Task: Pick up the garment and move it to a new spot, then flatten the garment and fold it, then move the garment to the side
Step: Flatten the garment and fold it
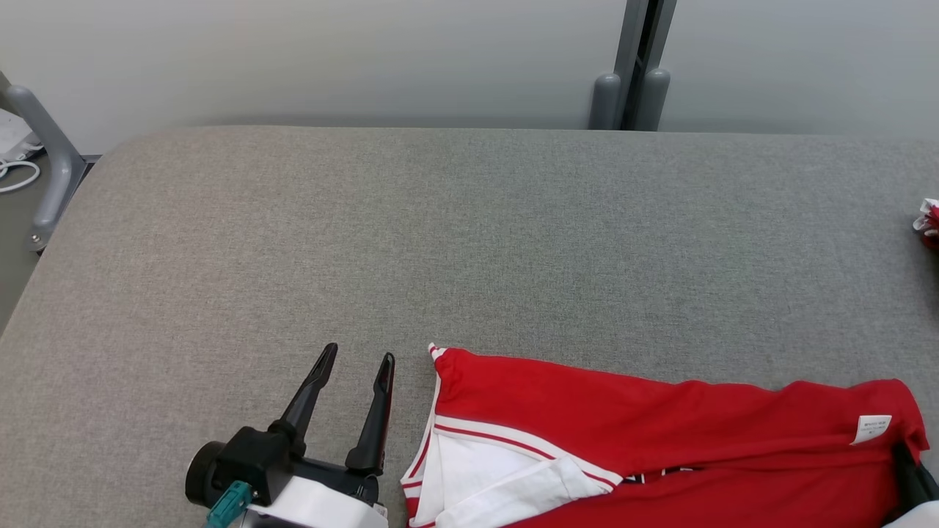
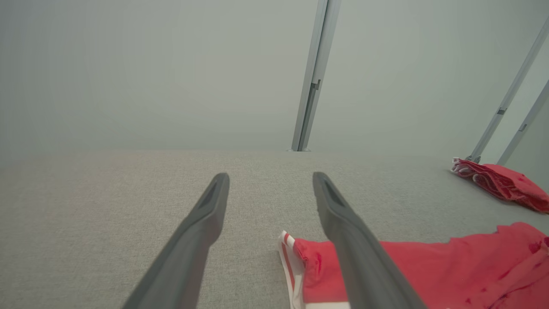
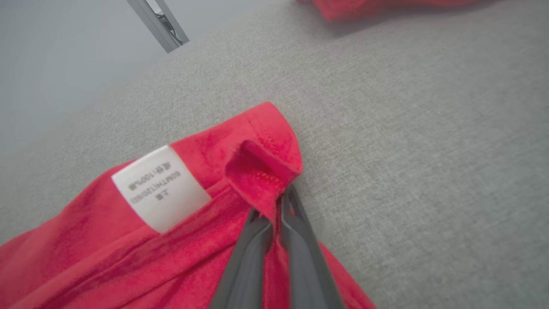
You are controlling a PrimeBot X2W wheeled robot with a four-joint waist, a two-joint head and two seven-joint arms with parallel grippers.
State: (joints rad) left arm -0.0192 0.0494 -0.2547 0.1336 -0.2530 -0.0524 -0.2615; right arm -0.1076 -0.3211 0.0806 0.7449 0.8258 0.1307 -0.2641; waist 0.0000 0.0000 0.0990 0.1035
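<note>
"Grey woven fabric covers the table (image 1: 469, 242), which has a rounded far-left corner. Where does the red garment (image 1: 660, 433) lie?"

"Along the near edge, from the middle to the right. Bare grey fabric stretches beyond it to the far edge and off to the left. A second red cloth (image 2: 502, 182) sits folded well apart, at the right edge."

"What are the grippers doing?"

"The left gripper (image 1: 359, 354) is just beside the garment's left corner, its two dark tapered fingers spread wide, holding nothing. The right gripper (image 3: 279, 206) has its fingers pressed together on a folded hem corner of the garment, with red cloth pinched between them."

"How does the garment look?"

"Soft red knit, rumpled in long creases, with a white panel and red-and-white striped trim at its left end. Stitching shows along the gripped hem, and a white printed care label (image 3: 161, 189) lies just beside it. Behind the table stand a pale wall and a grey metal post (image 1: 634, 66)."
</note>
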